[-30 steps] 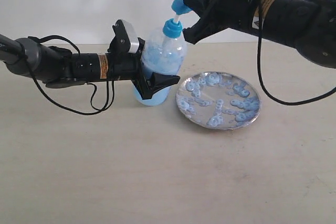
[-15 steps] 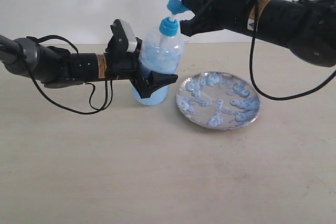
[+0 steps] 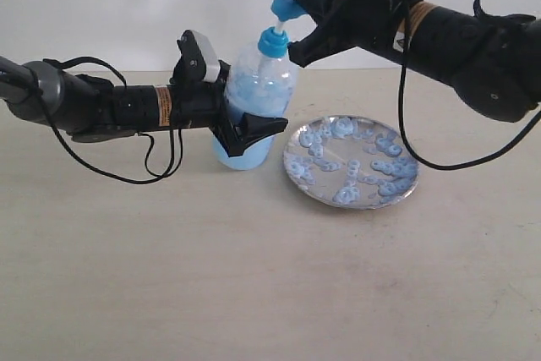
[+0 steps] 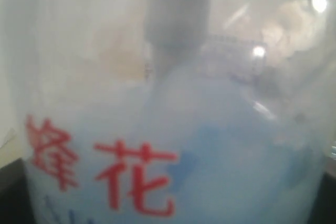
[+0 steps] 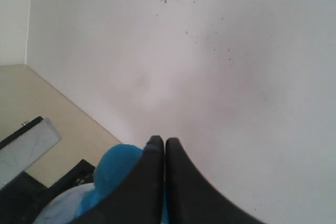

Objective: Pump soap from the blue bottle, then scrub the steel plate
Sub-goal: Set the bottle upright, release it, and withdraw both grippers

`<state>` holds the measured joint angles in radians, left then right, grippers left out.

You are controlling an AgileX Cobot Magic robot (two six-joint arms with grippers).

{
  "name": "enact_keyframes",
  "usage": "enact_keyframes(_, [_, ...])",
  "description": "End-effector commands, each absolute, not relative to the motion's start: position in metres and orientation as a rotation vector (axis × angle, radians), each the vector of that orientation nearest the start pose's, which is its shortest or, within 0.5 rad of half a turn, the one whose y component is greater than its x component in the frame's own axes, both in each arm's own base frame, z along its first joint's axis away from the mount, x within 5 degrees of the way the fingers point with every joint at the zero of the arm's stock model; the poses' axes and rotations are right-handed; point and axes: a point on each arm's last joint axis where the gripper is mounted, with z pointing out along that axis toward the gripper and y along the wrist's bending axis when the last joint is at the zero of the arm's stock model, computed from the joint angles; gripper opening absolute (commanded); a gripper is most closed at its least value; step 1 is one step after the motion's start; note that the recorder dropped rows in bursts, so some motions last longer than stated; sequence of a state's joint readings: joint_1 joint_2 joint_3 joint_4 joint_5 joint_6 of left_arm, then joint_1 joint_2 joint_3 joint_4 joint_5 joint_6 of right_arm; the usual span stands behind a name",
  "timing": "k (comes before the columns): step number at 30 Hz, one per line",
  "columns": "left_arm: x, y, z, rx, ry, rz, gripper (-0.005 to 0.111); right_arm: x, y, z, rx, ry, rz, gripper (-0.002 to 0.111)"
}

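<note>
Blue bottle [image 3: 262,82], right pincer [image 5: 161,148] slightly closer.

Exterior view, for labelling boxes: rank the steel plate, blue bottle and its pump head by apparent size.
1-2. steel plate and blue bottle, too close: plate wider, bottle taller.
3. pump head, clearly smallest.

Robot lab or test bench, not a home: bare beige tabletop [image 3: 254,293], plain white wall [image 3: 127,6], a black robot arm [image 3: 93,107] on each side with loose cables [image 3: 401,99]. Only props are a soap bottle [image 3: 258,90] and a steel plate [image 3: 351,162].
</note>
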<state>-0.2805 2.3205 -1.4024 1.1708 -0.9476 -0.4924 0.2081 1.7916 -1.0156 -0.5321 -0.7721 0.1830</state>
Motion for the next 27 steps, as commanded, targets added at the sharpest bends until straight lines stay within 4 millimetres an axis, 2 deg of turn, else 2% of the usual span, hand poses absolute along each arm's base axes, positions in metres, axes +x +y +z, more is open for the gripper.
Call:
enact_keyframes(1, [0.423,-0.198,0.125,1.044,1.394,-0.816,0.004,0.372,0.097,0.271,-0.450,1.447,0.180,0.000])
enact_keyframes(3, [0.424,-0.194,0.126,1.027,1.389,-0.838,0.004,0.364,0.091,0.290,-0.396,1.453,0.166,0.000])
enact_keyframes(5, [0.424,-0.188,0.126,1.006,1.390,-0.857,0.004,0.351,0.088,0.309,-0.429,1.455,0.120,0.000])
enact_keyframes(9, [0.423,-0.173,0.122,0.966,1.395,-0.890,0.004,0.308,0.081,0.332,-0.515,1.337,0.028,0.000])
enact_keyframes(12, [0.422,-0.165,0.119,0.943,1.427,-0.897,0.004,0.279,0.075,0.330,-0.524,1.325,0.014,0.000])
enact_keyframes(14, [0.422,-0.162,0.117,0.937,1.437,-0.894,0.005,0.266,0.071,0.322,-0.515,1.374,0.021,0.000])
enact_keyframes(16, [0.423,-0.161,0.115,0.942,1.459,-0.874,0.011,0.256,0.067,0.307,-0.489,1.449,0.043,0.000])
enact_keyframes(19, [0.423,-0.160,0.110,0.975,1.494,-0.845,0.033,0.246,0.064,0.288,-0.483,1.534,0.056,0.000])
enact_keyframes(24, [0.423,-0.159,0.102,0.950,1.635,-0.874,0.101,0.240,0.062,0.272,-0.496,1.607,0.052,0.000])
enact_keyframes(25, [0.423,-0.159,0.102,0.940,1.644,-0.883,0.110,0.240,0.062,0.272,-0.496,1.609,0.051,0.000])
enact_keyframes(27, [0.423,-0.159,0.102,0.923,1.660,-0.906,0.109,0.240,0.062,0.272,-0.496,1.609,0.051,0.000])
